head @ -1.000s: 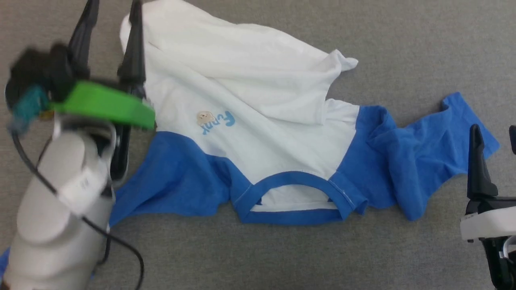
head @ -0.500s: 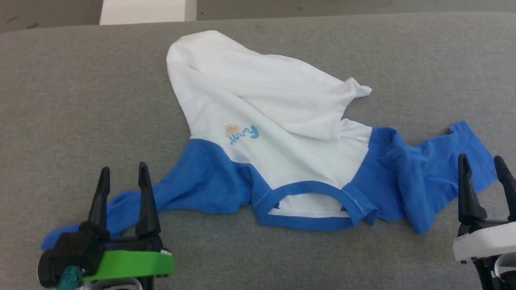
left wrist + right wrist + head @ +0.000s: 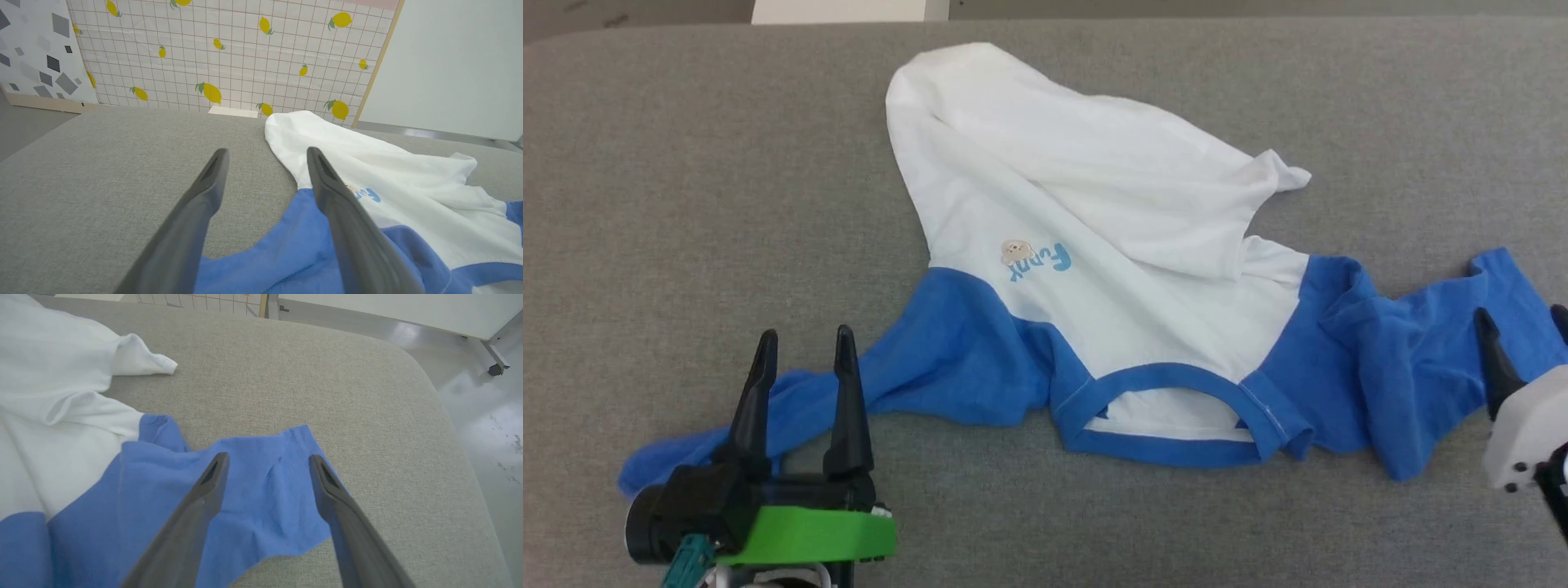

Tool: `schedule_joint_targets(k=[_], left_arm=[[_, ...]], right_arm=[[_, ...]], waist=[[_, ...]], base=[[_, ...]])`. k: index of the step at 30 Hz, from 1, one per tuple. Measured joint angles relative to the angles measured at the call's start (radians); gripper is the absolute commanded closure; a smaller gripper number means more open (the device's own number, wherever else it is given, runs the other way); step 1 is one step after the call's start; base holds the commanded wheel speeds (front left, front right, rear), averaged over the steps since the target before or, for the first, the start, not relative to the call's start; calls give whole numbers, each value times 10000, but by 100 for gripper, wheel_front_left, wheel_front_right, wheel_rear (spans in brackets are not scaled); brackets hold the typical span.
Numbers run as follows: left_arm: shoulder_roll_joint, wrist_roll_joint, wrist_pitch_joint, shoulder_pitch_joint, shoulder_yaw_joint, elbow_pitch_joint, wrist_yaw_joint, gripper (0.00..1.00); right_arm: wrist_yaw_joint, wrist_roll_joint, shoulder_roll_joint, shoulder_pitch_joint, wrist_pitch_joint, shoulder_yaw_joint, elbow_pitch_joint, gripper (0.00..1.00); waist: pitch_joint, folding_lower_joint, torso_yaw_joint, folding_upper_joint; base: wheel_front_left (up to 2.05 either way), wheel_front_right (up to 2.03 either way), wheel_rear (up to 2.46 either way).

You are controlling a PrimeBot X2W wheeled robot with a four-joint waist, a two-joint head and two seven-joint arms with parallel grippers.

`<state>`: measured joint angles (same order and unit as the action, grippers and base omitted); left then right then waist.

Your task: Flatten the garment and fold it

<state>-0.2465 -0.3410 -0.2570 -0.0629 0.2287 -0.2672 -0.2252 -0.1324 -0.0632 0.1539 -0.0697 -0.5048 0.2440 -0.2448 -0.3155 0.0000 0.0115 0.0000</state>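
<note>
The garment (image 3: pixel 1111 237), a white T-shirt with blue sleeves and blue neckband, lies crumpled on the grey padded surface (image 3: pixel 686 204), neckband toward me. Its white body is folded over itself. My left gripper (image 3: pixel 802 351) stands open above the end of the left blue sleeve (image 3: pixel 931 367), holding nothing. In the left wrist view the open fingers (image 3: pixel 204 196) point over that sleeve (image 3: pixel 286 245) and bare surface. My right gripper (image 3: pixel 1523 327) stands at the right edge over the right sleeve (image 3: pixel 1405 359). The right wrist view shows its open gripper (image 3: pixel 267 461) above the sleeve's (image 3: pixel 261 486) hem.
The grey surface ends in a rounded corner (image 3: pixel 429 388) on the right, with shiny floor (image 3: pixel 482 396) beyond. Behind the far edge stand a lemon-patterned panel (image 3: pixel 229 53) and a pale wall (image 3: pixel 449 61).
The left arm has drawn back from the shirt's far left side to the near left sleeve end. The head view has tilted up and shifted, so the shirt sits differently in frame.
</note>
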Motion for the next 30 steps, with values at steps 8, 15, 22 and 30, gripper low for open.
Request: schedule_joint_targets(k=[8,15,22,30], left_arm=[[77,207,0,352,12,201,387,0],[247,247,0,611,79,568,662,0],[412,247,0,589,54,746,759,0],[639,267,0,596,2,706,938,0]], right_arm=[[0,-988,1216,-371,-1795,-773,1333,0],[4,-1503,1555,-1028,-1547,-965,2577,75],[2,-1381,2157,-1767,-1127,-757,2403,100],[2,-698,4485,-4285,-1223,-1095,1868,100]], waist=[[-724,0,129,0],[-1014,0,501,0],[-572,0,723,0],[-698,0,1019,0]], base=[[0,0,0],[0,0,0],[0,0,0],[0,0,0]])
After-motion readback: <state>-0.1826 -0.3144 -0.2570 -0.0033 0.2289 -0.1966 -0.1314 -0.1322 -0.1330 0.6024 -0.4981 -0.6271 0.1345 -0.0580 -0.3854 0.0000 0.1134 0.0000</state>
